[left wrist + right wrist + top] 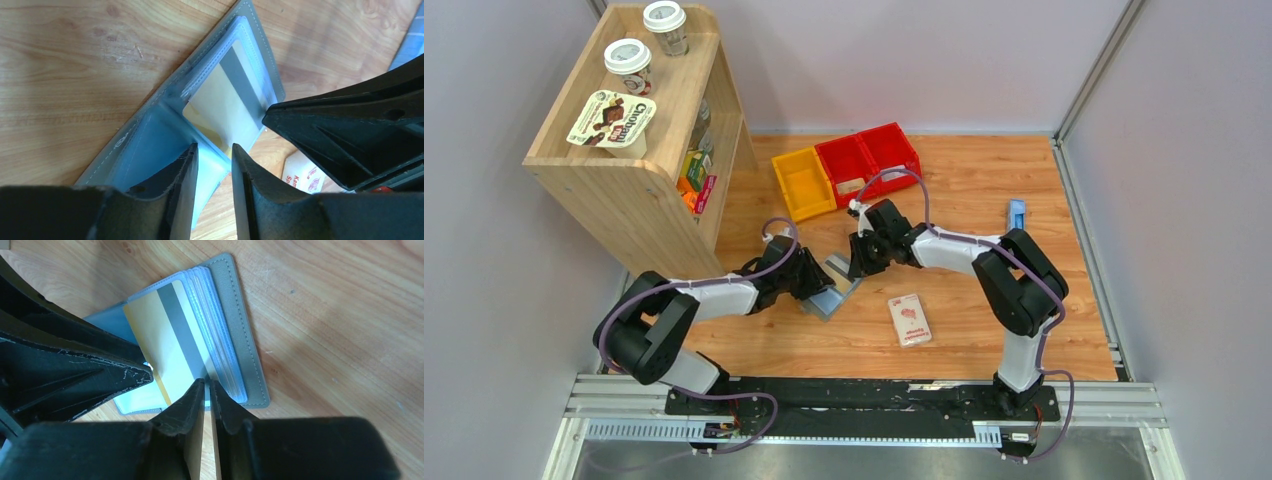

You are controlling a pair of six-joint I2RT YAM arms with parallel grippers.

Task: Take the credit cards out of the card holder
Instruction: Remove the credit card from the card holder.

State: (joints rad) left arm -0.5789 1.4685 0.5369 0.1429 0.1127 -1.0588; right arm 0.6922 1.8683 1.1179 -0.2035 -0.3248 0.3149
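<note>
The card holder point(834, 293) lies open on the wood table, grey outside with pale blue-grey pockets; it also shows in the left wrist view point(150, 140) and the right wrist view point(235, 315). A tan credit card point(155, 335) with a grey stripe sticks out of its clear sleeves and also shows in the left wrist view point(225, 100). My right gripper point(206, 384) is shut on that card's lower corner. My left gripper point(214, 150) is narrowly open, its tips over the holder's left pocket flap. Other cards are hidden in the sleeves.
A white-and-pink packet point(909, 320) lies to the right of the holder. A small blue object point(1016, 214) lies at the far right. Yellow point(804, 183) and red point(869, 155) bins stand behind. A wooden shelf point(624, 190) with cups stands at the left.
</note>
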